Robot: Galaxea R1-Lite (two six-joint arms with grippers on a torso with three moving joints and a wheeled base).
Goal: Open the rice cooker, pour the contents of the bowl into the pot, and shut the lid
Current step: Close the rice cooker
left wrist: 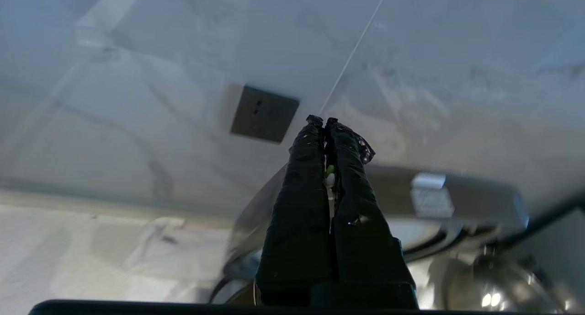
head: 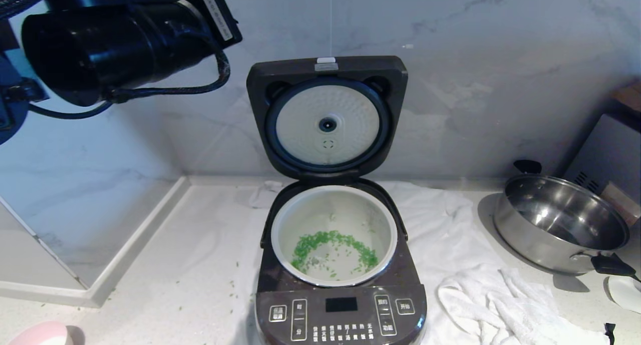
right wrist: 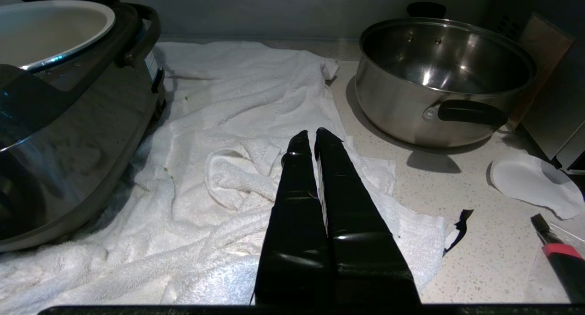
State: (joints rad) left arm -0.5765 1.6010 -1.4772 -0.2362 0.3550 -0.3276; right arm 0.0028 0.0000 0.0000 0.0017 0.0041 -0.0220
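beyond the closed tips of the left gripper [left wrist: 323, 121] stands the marbled wall, with a dark square plate [left wrist: 263, 114] on it just past them; its jaws are pressed together on nothing, though a tiny green and white speck sits caught in the seam between the fingers [left wrist: 301, 178]. below and past those jaws the raised lid [left wrist: 457, 191] shows as a blurred dark edge with a pale tab. from the head view only the black bulk of the left arm [head: 120, 39] appears, held high, up and to the left of the rice cooker [head: 340, 305], well apart from it.

the cooker's lid [head: 327, 117] stands upright against the wall, its round pale dimpled plate facing forward. under it the pot [head: 334, 235] sits in the body, and the contents of the bowl [head: 330, 247] lie in it as a green arc across the floor. a few green bits are scattered on the counter [head: 175, 285] beside the cooker. the bowl [head: 40, 335] shows only as a pink edge at the near left corner of the counter.

the right gripper [right wrist: 311, 139] hangs low with its jaws shut and empty, above a crumpled white towel [right wrist: 237, 178]. to one side of those jaws is the cooker's wall, to the other a steel pan [right wrist: 438, 82] with black handles, standing on the counter well apart from them.
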